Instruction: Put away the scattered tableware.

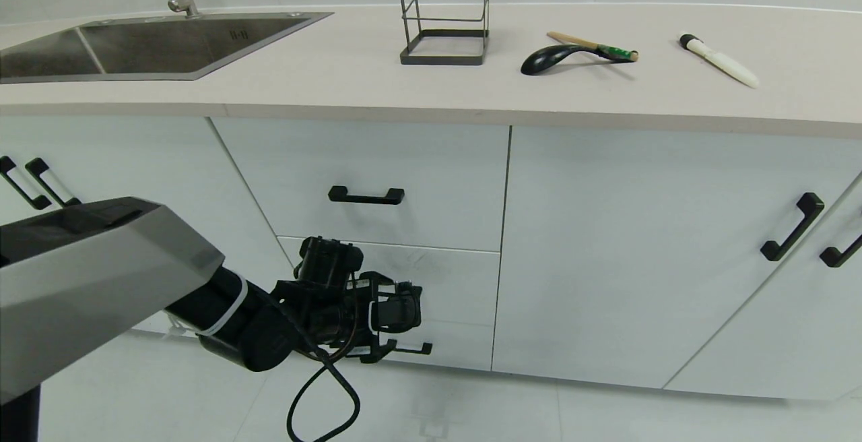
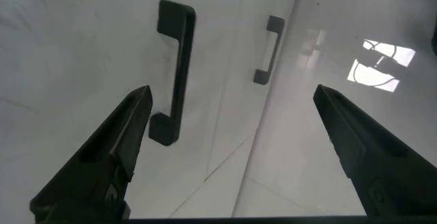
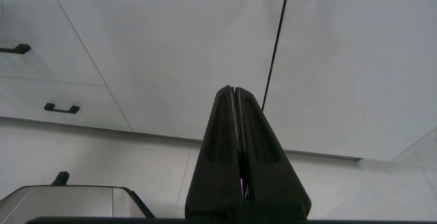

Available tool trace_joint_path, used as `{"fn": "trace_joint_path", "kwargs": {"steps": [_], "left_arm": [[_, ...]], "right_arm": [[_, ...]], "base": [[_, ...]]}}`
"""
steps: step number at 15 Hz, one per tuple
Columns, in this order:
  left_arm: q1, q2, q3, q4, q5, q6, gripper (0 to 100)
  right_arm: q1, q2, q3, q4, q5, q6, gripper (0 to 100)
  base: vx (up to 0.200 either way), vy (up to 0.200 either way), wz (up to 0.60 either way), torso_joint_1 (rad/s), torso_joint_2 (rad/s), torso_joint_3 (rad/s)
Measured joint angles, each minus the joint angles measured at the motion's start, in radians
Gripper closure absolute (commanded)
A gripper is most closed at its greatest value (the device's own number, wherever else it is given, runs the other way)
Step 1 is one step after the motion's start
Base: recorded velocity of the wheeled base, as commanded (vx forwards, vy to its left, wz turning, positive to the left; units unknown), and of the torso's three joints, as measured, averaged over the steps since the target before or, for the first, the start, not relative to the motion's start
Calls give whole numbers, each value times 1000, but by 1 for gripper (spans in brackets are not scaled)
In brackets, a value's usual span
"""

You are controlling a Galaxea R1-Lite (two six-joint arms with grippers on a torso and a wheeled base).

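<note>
Head view gives me a spoon [image 1: 549, 59] and knife [image 1: 719, 60] toward the worktop's [image 1: 337, 71] right end. My left gripper [image 2: 232, 98] hangs released by a drawer handle [image 2: 174, 74]; the right gripper [image 3: 235, 94], clenched, faces cupboard doors [image 3: 171, 46].

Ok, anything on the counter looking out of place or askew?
The black spoon lies loose on the counter, its handle meeting a wooden stick; a white utensil lies slanted to their right. The wire rack stands upright. No spill or damage shows.
</note>
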Motion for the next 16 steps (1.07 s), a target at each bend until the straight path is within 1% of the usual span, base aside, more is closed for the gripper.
{"fn": "trace_joint_path", "kwargs": {"steps": [5,8,11,16], "left_arm": [[0,56,-54,-1,3,2,0],[0,79,-62,-4,16,1,0],[0,101,-66,-42,16,0,0],[1,128,-61,-53,21,2,0]], "right_arm": [[0,0,0,0,0,0,100],[0,0,0,0,0,0,100],[0,0,0,0,0,0,100],[0,0,0,0,0,0,100]], "base": [[0,0,0,0,0,0],[0,0,0,0,0,0],[0,0,0,0,0,0],[0,0,0,0,0,0]]}}
